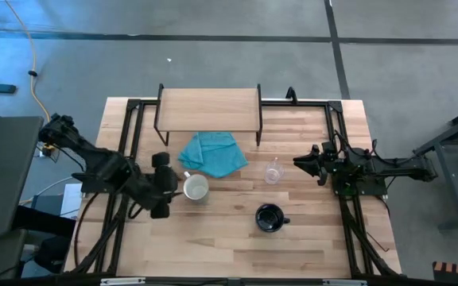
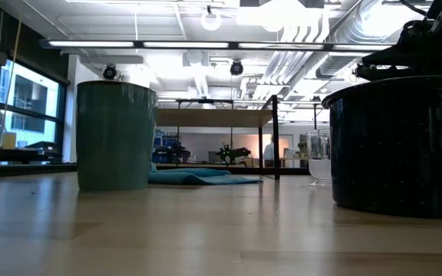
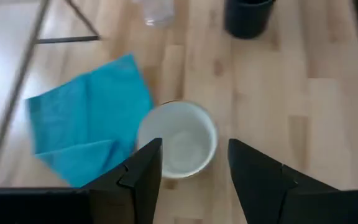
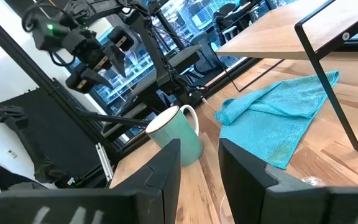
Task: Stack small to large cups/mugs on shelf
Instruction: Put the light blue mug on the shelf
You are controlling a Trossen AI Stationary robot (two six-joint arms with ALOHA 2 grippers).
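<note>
The pale white-green mug stands upright on the table, its handle showing in the right wrist view. My left gripper hangs open above it and to its left, slanting down; its fingers frame the mug without touching. The clear glass cup and the black mug stand on the table farther right. The shelf stands on its black legs at the far edge, with nothing on it. My right gripper waits open at the right, level, pointing at the glass.
A teal cloth lies crumpled on the table just in front of the shelf, beside the pale mug. Black frame rails run along both table sides. Bare wood stretches along the near edge.
</note>
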